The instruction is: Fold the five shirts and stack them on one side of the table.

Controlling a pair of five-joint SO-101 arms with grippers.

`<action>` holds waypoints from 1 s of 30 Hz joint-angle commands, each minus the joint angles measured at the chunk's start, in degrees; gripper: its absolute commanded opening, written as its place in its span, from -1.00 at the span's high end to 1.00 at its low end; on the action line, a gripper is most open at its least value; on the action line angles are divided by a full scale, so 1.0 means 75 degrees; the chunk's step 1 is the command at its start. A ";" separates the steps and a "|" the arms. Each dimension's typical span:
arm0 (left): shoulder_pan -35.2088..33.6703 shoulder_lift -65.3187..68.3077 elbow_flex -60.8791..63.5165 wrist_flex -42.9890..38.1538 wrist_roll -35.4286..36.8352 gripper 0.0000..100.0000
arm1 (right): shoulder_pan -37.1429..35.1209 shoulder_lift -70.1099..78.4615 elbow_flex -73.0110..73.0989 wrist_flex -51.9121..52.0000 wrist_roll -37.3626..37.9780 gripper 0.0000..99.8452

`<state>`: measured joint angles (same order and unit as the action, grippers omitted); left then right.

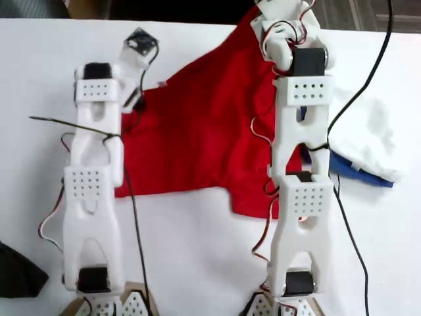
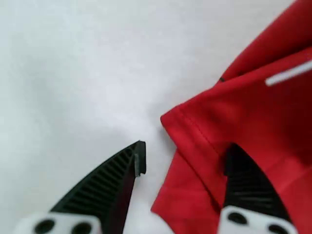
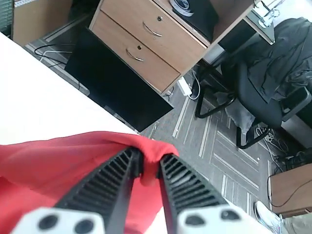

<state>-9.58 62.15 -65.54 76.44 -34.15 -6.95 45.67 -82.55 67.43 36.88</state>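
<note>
A red shirt (image 1: pixel 197 141) lies spread over the middle of the white table (image 1: pixel 197 250). My right gripper (image 3: pixel 150 163) is at the table's far edge, shut on a raised fold of the red shirt (image 3: pixel 58 161), which hangs from it. In the high view that gripper (image 1: pixel 263 26) lifts the shirt's far corner. My left gripper (image 2: pixel 187 165) is open at the shirt's left edge (image 1: pixel 135 102). One finger (image 2: pixel 124 170) is over bare table and the other finger (image 2: pixel 246 178) rests on the red cloth (image 2: pixel 253 112), so the hem corner lies between them.
A white shirt on top of a blue one (image 1: pixel 368 141) sits at the table's right side, beside the right arm. A dark cloth (image 1: pixel 16 273) lies at the near left corner. Beyond the far edge are wooden drawers (image 3: pixel 146 34) and a chair (image 3: pixel 263 92).
</note>
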 commanded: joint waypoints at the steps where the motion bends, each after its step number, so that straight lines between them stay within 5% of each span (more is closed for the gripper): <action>1: 0.0047 0.0199 -0.0779 -0.0117 0.0059 0.44 | 0.0170 -0.0100 -0.0363 0.0064 0.0070 0.96; 8: 0.0070 0.0586 -0.0873 -0.0141 0.0012 0.46 | 0.0170 -0.0123 -0.0399 0.0170 0.0070 0.96; 13: 0.0188 0.0574 -0.1143 0.0105 0.0035 0.97 | 0.0158 -0.0123 -0.0399 0.0170 0.0070 0.96; 22: 0.0527 0.0574 -0.4015 0.2438 0.0023 0.95 | 0.0170 -0.0123 -0.0399 0.0533 0.0059 0.96; 30: 0.0891 -0.1102 -0.3921 0.3458 0.0070 0.95 | 0.0111 -0.0229 -0.1594 0.1741 0.0059 0.96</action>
<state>-3.16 63.38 -92.62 100.97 -33.80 -6.24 45.67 -88.62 77.54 36.88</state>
